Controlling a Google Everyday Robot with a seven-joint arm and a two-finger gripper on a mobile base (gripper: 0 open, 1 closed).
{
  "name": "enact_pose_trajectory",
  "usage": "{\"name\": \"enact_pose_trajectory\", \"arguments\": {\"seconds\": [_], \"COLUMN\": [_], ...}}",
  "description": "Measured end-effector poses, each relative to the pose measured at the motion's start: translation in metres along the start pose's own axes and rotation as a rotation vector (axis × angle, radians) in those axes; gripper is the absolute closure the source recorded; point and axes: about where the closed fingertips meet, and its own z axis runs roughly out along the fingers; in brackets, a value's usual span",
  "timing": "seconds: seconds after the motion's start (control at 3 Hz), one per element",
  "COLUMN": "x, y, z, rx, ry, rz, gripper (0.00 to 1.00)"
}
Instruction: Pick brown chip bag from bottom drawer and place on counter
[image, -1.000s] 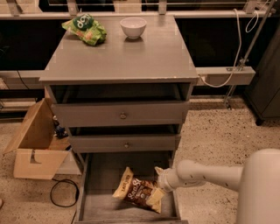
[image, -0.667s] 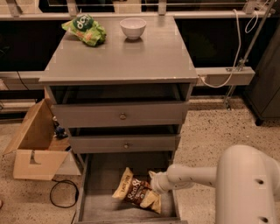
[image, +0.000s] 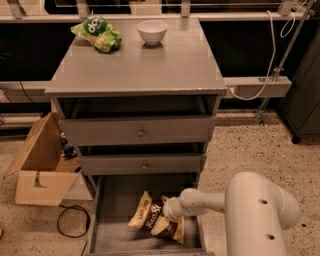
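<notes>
The brown chip bag lies on the grey floor of the open bottom drawer, to the right of its middle, with tan-yellow ends and white lettering. My gripper reaches in from the right at the end of the white arm and sits right over the bag's right half, covering part of it. The counter is the flat grey top of the cabinet, above the two knobbed drawers.
On the counter a green chip bag lies at the back left and a white bowl stands at the back middle. An open cardboard box and a black cable are on the floor left of the cabinet.
My arm has reached further left into the bottom drawer, and the gripper has gone from the bag's right edge to over its right half. The bag has stayed in place.
</notes>
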Motion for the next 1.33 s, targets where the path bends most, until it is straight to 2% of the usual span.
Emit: {"name": "enact_pose_trajectory", "arguments": {"seconds": [0.33, 0.67, 1.0, 1.33], "x": [0.005, 0.002, -0.017, -0.06], "y": [-0.006, -0.011, -0.016, 0.005], "z": [0.028, 0.03, -0.005, -0.075], "rx": [-0.02, -0.012, 0.047, 0.093], "ry": [-0.027, -0.108, -0.233, -0.378], "rz": [0.029, 0.056, 0.041, -0.053], "gripper": [0.24, 0.47, 0.71, 0.94]}}
